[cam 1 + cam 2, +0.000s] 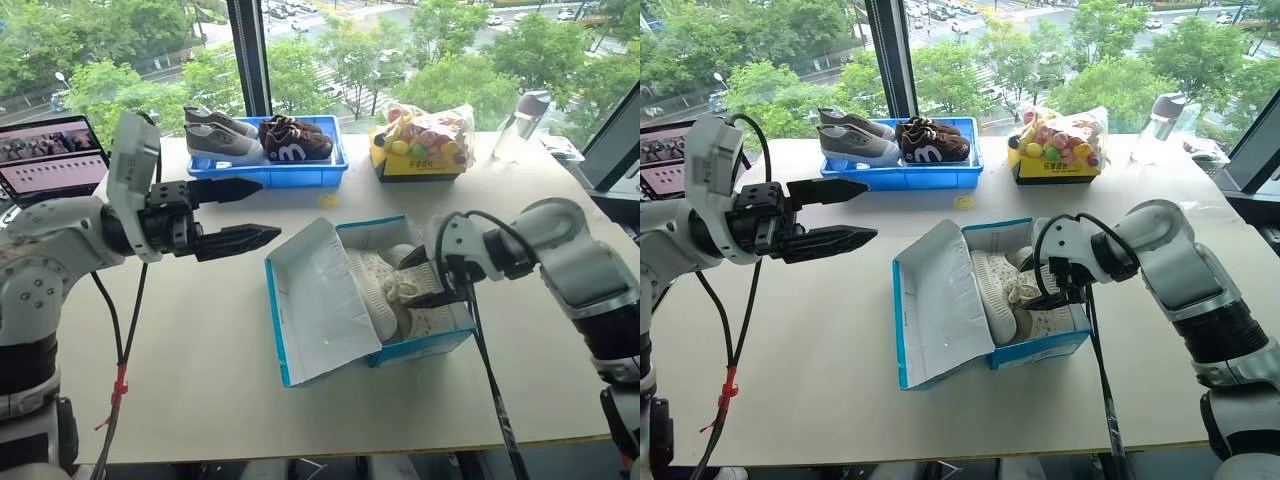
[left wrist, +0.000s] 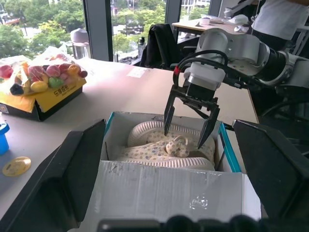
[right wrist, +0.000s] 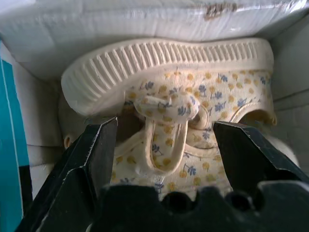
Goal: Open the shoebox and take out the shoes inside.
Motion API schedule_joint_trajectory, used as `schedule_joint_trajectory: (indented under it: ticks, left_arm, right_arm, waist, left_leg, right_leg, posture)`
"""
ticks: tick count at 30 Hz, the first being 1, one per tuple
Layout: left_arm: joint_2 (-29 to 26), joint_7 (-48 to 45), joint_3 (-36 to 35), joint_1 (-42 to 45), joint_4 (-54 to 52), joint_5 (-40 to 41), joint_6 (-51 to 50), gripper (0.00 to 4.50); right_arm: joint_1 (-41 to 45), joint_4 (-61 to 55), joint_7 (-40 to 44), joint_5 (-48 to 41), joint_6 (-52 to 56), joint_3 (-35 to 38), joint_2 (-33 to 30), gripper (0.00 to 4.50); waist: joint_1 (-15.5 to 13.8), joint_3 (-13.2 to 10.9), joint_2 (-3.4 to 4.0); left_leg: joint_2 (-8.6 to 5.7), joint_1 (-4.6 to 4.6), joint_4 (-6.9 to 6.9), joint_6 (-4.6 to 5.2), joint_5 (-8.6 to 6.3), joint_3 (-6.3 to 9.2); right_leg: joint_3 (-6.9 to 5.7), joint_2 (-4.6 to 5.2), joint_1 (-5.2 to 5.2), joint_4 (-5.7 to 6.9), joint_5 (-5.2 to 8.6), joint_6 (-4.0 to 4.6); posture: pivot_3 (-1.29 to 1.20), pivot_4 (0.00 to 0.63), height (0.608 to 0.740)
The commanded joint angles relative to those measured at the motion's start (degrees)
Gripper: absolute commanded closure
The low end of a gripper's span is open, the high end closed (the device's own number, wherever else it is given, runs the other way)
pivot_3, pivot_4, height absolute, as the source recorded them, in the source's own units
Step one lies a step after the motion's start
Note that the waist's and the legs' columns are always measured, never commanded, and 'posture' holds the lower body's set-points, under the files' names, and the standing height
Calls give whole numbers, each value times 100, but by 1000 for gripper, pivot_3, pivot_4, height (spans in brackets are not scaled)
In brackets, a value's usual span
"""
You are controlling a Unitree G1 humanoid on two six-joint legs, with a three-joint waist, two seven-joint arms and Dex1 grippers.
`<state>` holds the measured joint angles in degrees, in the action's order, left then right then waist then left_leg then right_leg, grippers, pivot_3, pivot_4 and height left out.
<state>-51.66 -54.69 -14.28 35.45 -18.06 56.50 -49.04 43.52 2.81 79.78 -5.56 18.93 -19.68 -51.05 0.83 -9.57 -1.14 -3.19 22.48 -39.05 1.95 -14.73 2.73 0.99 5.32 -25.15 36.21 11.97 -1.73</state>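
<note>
Your shoebox (image 1: 420, 345) sits in the middle of the table (image 1: 200, 380), lid (image 1: 315, 300) thrown wide toward your left and resting open, so the way in is clear. The shoes (image 2: 166, 147) are in the box, lying on their sides, one ribbed sole up against the lid side, the flowered upper and its strap facing your right gripper (image 2: 187, 130). That gripper points down into the box with its fingers spread apart, one tip on each side of the strap, nothing pinched between them; I'd say you're lined up to bite on the strap or the upper. Your left gripper (image 1: 240, 215) hangs level above the table beside the lid, fingers apart and empty, likely parked there to steady the box if it shifts. Behind, a blue tray (image 1: 270, 172) holds grey and brown shoes; leave those. Watch the box wall near your right fingertip; it could catch as you lift
</note>
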Motion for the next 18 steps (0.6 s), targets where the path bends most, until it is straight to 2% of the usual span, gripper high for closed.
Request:
schedule_joint_trajectory:
  ticks: [1, 4, 5, 6, 13, 15, 18]
  left_arm:
    - [-86, -11, -113, 31, -158, 43, 22, 0]
    - [-88, -5, -111, 52, -155, 36, 26, 0]
    - [-84, 5, -107, 59, -152, 27, 32, 0]
    - [-79, 9, -101, 66, -150, 21, 37, 0]
    - [-71, 8, -52, 64, -148, -70, 87, 0]
    - [-46, 12, -49, 75, -144, -77, 91, 0]
    - [-27, -1, -24, 82, -135, -106, 107, 0]
  right_arm:
    - [104, 425, -230, 385, -437, 10, 90, 759]
    - [176, 608, -291, 466, -526, 54, 201, 759]
    - [184, 612, -256, 447, -514, 67, 221, 1260]
    - [182, 596, -201, 424, -506, 78, 226, 1363]
    - [219, 522, -187, 370, -474, 209, 232, 3817]
    - [207, 444, -171, 341, -467, 244, 210, 4393]
    - [174, 287, -144, 200, -502, 364, 200, 4452]
  waist:
    - [11, 1, -1]
    - [18, 2, -3]
    - [17, 2, -3]
    - [11, 2, -3]
    - [3, 2, -3]
    - [5, 2, -3]
    - [8, 2, -3]
  left_leg:
    - [0, -1, 0, -1, 1, 0]
    - [3, -17, 0, -1, 0, 0]
    - [3, -22, 0, -1, 1, -1]
    - [4, -30, 0, -1, 1, 0]
    - [4, -42, 1, 1, -1, 3]
    - [5, -42, 2, 1, -1, 3]
    - [5, -43, 2, 1, 0, 3]
  right_leg:
    - [1, 0, 0, 1, 0, 0]
    - [1, -2, 15, 1, -1, 2]
    - [1, -3, 21, 0, -2, 3]
    - [0, -4, 29, -2, -3, 4]
    - [-3, -5, 45, -8, -2, 3]
    - [-3, -5, 45, -7, -2, 3]
    - [-3, -5, 45, -6, -2, 3]
  posture:
    - [0, 150, 736]
    - [0, 150, 736]
    - [0, 150, 736]
    - [0, 150, 736]
    - [0, 150, 736]
    - [0, 150, 736]
    - [0, 150, 736]
